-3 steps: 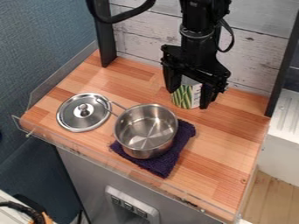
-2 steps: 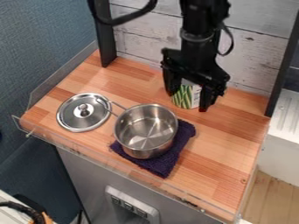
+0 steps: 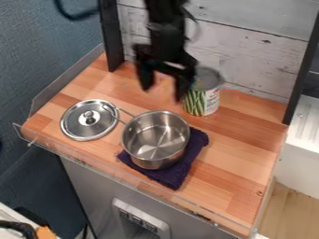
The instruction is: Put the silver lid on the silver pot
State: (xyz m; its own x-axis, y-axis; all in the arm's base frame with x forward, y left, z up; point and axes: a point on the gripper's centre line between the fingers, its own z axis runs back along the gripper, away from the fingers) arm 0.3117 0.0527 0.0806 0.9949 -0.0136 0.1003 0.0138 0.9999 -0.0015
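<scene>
And here the black gripper [image 3: 164,87] is hanging above the back of the desk [image 3: 233,149], its jaws standing wide apart and grasping nothing, presumably being kept free for the lid! The silver lid [image 3: 76,125] is lying beside the silver pot [image 3: 156,161], knob [image 3: 90,118] up, which should be offering an easy pinch. The pot's sitting open on a dark cloth [image 3: 172,178], perhaps for grip, its mouth facing up, ready for covering.
</scene>
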